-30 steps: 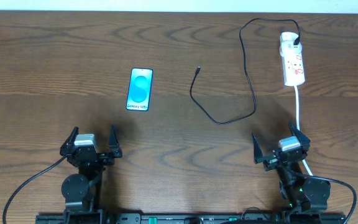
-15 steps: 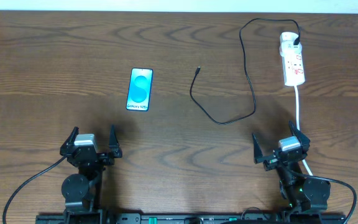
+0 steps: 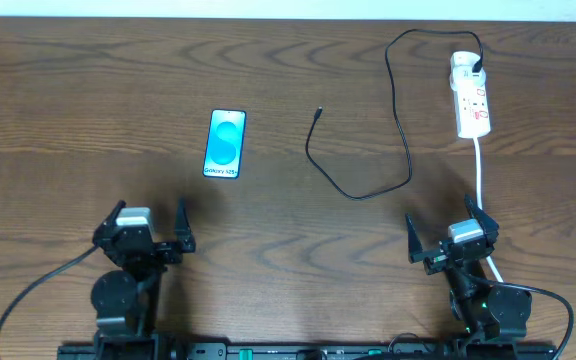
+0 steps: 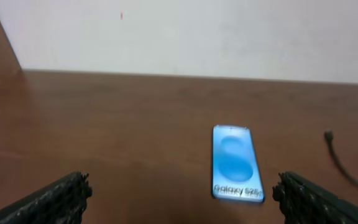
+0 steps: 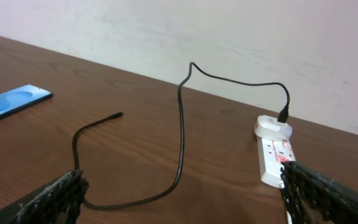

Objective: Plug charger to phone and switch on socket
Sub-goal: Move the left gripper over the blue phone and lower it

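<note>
At the near edge of the counter point(image 3: 58, 170), the left pincer point(image 3: 146, 222) and right pincer point(image 3: 444, 224) both stand spread wide, holding nothing. Beyond the left one the phone point(image 3: 225, 144) lies flat, screen up. To its right, well apart, the charger point(image 5: 181, 130) lies loose with its free end unplugged. Its cable loops toward the right pincer, then runs to the socket point(image 3: 471, 97) at the far right, where it is plugged in.
</note>
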You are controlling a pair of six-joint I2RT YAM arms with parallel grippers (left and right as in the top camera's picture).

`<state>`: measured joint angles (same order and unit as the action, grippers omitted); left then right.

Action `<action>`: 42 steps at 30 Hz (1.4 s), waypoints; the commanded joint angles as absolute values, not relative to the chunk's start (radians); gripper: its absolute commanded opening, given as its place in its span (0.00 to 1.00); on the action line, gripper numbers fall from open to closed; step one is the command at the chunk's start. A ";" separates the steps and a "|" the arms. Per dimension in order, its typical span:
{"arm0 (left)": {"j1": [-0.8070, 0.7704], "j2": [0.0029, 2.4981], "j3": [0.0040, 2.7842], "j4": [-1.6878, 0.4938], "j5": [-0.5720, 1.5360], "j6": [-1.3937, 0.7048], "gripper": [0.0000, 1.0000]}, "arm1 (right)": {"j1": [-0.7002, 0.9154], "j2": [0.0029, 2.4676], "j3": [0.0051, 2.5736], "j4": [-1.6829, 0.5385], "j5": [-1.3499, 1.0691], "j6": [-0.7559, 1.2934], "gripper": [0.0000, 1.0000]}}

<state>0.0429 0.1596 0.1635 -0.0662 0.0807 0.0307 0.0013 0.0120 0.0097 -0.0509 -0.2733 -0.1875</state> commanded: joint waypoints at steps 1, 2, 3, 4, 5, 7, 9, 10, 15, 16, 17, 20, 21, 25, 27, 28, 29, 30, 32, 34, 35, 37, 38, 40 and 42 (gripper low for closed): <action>0.043 0.245 0.287 -0.068 0.100 0.041 0.98 | 0.009 0.007 0.006 -0.052 -0.279 -0.173 0.99; 0.043 0.268 0.308 -0.070 0.108 0.040 0.98 | 0.009 0.007 0.006 -0.052 -0.279 -0.173 0.99; 0.043 0.308 0.344 -0.075 0.123 0.041 0.98 | 0.009 0.007 0.006 -0.052 -0.279 -0.173 0.99; 0.043 0.351 0.384 -0.083 0.140 0.040 0.98 | 0.009 0.007 0.006 -0.052 -0.279 -0.173 0.99; 0.043 0.389 0.420 -0.095 0.160 0.040 0.98 | 0.009 0.007 0.006 -0.052 -0.279 -0.173 0.99; 0.043 0.485 0.514 -0.142 0.201 0.040 0.98 | 0.009 0.007 0.006 -0.052 -0.279 -0.173 0.99; 0.043 0.569 0.600 -0.198 0.229 0.040 0.98 | 0.009 0.007 0.006 -0.052 -0.279 -0.173 0.99; 0.043 0.610 0.645 -0.231 0.237 0.040 0.98 | 0.009 0.007 0.006 -0.052 -0.279 -0.173 0.99; 0.043 0.818 0.888 -0.430 0.290 0.039 0.98 | 0.009 0.007 0.006 -0.052 -0.279 -0.173 0.99; 0.043 0.862 0.942 -0.480 0.302 0.036 0.98 | 0.009 0.007 0.006 -0.052 -0.279 -0.173 0.99; 0.043 0.910 1.005 -0.540 0.312 0.035 0.98 | 0.009 0.007 0.006 -0.052 -0.279 -0.173 0.99; 0.043 1.092 1.248 -0.789 0.332 0.037 0.98 | 0.009 0.007 0.006 -0.052 -0.279 -0.173 0.99; 0.043 1.136 1.306 -0.847 0.333 0.036 0.98 | 0.009 0.007 0.006 -0.052 -0.279 -0.173 0.99; 0.043 1.255 1.419 -0.959 0.351 0.036 0.98 | 0.009 0.007 0.006 -0.052 -0.279 -0.173 0.99; 0.043 1.284 1.417 -0.952 0.356 0.036 0.98 | 0.009 0.007 0.006 -0.052 -0.279 -0.173 0.99; 0.043 1.302 1.417 -0.953 0.356 0.032 0.98 | 0.009 0.007 0.006 -0.052 -0.279 -0.173 0.99; 0.043 1.317 1.417 -0.953 0.356 0.029 0.98 | 0.009 0.007 0.006 -0.052 -0.281 -0.171 0.99; 0.043 1.339 1.417 -0.960 0.356 0.029 0.98 | 0.009 0.007 0.006 -0.052 -0.287 -0.154 0.99; 0.043 1.370 1.417 -0.965 0.359 0.030 0.98 | 0.009 0.007 0.006 -0.043 -0.292 -0.128 0.99; 0.043 1.395 1.417 -0.964 0.374 0.025 0.98 | 0.009 0.007 0.006 -0.037 -0.303 -0.128 0.99; 0.043 1.406 1.417 -0.960 0.378 0.016 0.98 | 0.009 0.007 0.006 -0.037 -0.308 -0.126 0.99; 0.043 1.420 1.417 -0.949 0.377 -0.006 0.98 | 0.009 0.007 0.008 -0.043 -0.308 -0.088 0.99; 0.043 1.425 1.417 -0.943 0.374 -0.007 0.98 | 0.008 0.007 0.010 -0.045 -0.308 -0.073 0.99; 0.043 1.431 1.417 -0.929 0.345 -0.029 0.98 | 0.007 0.008 0.020 -0.047 -0.308 -0.044 0.99; 0.043 1.431 1.417 -0.921 0.319 -0.048 0.98 | 0.007 0.015 0.040 -0.054 -0.308 -0.021 0.99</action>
<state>0.0429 1.4311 1.4014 -0.9298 0.3531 -0.0044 0.0017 0.0120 0.0101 -0.0452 -0.2977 -0.0933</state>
